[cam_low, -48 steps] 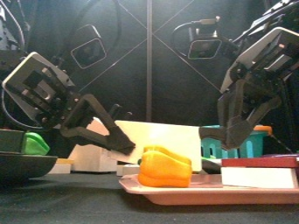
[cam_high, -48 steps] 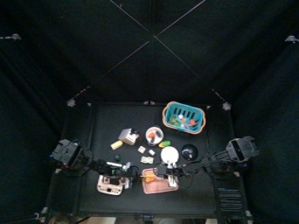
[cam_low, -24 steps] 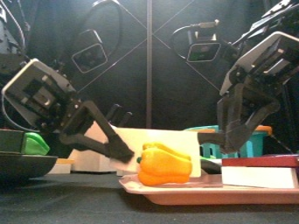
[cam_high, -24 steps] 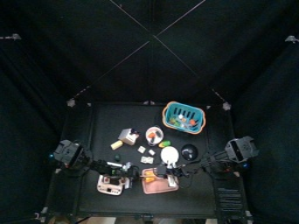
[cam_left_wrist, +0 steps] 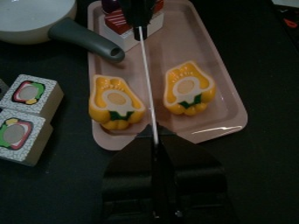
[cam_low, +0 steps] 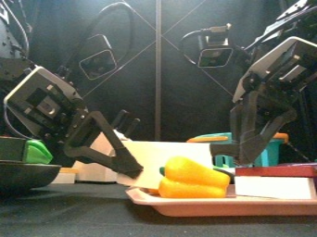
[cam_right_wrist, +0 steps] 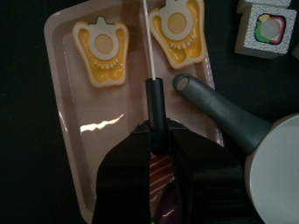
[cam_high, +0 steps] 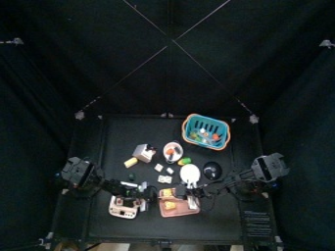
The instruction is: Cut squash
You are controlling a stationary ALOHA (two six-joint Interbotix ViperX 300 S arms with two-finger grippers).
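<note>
The yellow squash lies in two halves [cam_left_wrist: 117,101] [cam_left_wrist: 190,86], cut faces up, on a pink tray [cam_left_wrist: 222,122]. In the front view it [cam_low: 196,178] lies low on the tray [cam_low: 210,205]. A knife with a cream blade [cam_low: 155,153] runs between the halves. Its black handle [cam_right_wrist: 152,101] sits in my right gripper [cam_right_wrist: 152,144], which is shut on it. My left gripper [cam_left_wrist: 152,162] is shut on the blade's other end [cam_left_wrist: 142,87]. Both grippers hang over the tray's ends [cam_high: 174,201].
A white pan with a grey handle [cam_right_wrist: 222,109] [cam_high: 191,174] lies right beside the tray. Toy food blocks [cam_left_wrist: 24,114] lie on the other side. A red and white block [cam_low: 279,180] stands on the tray. A teal basket [cam_high: 206,128] stands at the back.
The squash, upright and whole-looking before, has shifted a little right on the tray. My left gripper has come down with the blade. The right gripper has barely moved.
</note>
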